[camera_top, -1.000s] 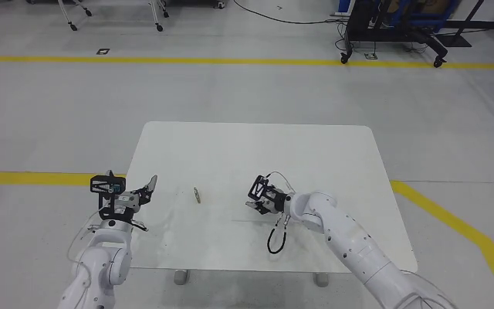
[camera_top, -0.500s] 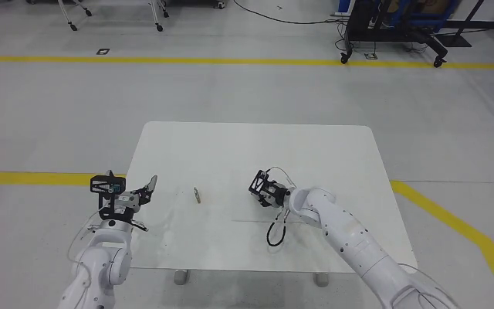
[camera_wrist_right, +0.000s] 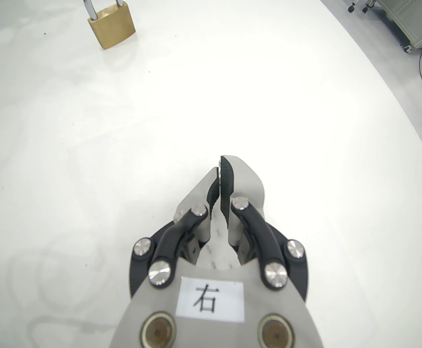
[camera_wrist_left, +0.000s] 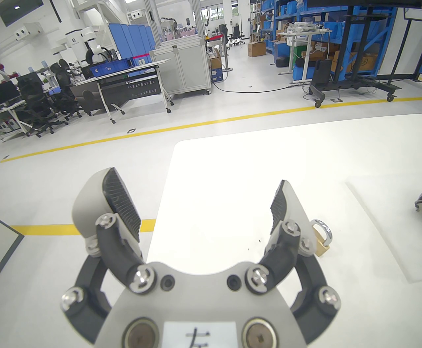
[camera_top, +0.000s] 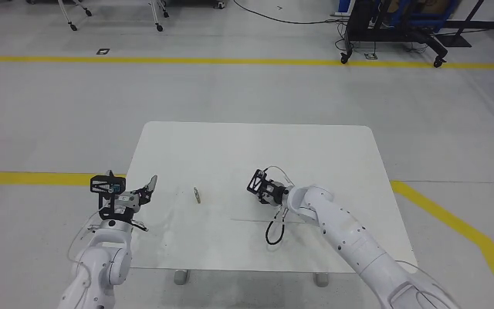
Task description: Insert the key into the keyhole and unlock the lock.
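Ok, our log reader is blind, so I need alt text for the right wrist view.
The right gripper points across a white table, jaws shut on a metal sliver, likely the key. A brass padlock stands upright farther ahead, apart from the gripper, with its shackle end pointing up.
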Controlling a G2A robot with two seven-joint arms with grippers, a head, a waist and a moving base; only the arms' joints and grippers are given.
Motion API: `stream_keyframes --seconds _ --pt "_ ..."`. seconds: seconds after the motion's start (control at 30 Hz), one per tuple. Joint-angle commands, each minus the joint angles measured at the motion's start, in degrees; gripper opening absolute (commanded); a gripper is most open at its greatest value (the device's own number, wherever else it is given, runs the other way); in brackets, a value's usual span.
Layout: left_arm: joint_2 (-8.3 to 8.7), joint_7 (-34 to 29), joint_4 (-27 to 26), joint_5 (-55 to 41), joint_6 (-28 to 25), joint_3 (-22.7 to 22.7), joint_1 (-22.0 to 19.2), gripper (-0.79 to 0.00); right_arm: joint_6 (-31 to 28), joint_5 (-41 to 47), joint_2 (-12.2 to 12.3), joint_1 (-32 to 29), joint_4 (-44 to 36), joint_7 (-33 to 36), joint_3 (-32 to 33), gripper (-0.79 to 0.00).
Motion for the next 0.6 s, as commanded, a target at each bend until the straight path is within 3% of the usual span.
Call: stream_keyframes --seconds 0.0,0.57 --pt "0.0 0.0 0.0 0.0 0.0 0.0 0.0 0.0 0.05 -0.19 0.1 -0.19 -0.59 -0.06 0.31 -0.785" --pt "0.0 0.0 0.0 0.0 0.0 0.0 0.0 0.0 -0.67 -1.83 0.9 -1.73 -4.33 0.68 2.05 -0.785"
